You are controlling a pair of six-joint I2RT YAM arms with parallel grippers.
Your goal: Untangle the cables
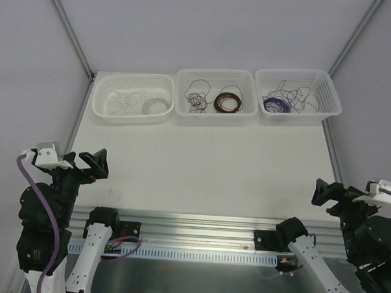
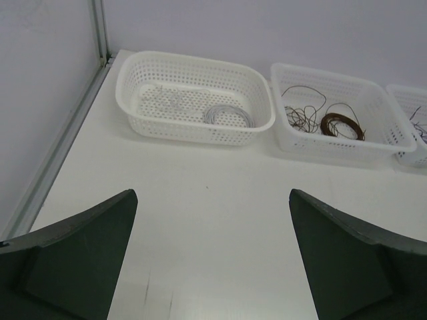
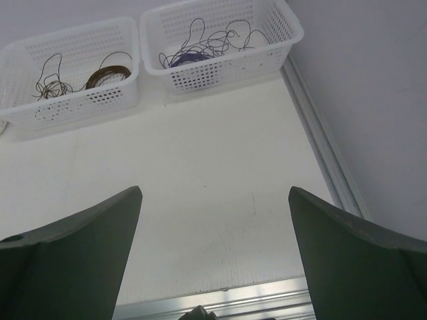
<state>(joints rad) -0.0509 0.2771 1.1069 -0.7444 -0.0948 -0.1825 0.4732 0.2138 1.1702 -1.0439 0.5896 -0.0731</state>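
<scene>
**Arms idle, wires sorted**

From above, the cables [image 1: 196, 100] lay in 3 baskets [image 1: 214, 113] at the far edge, probably 1 colour each, to keep them separate. Left wrist: the left gripper [image 2: 213, 257] was spread wide, holding nothing. Right wrist: the right gripper [image 3: 213, 257] was equally spread and empty, well apart from them.

A robotics lab bench — white enclosure walls [image 1: 220, 31], aluminium frame rails [image 1: 205, 223], white table [image 1: 213, 176] with baskets [image 1: 215, 114].
</scene>
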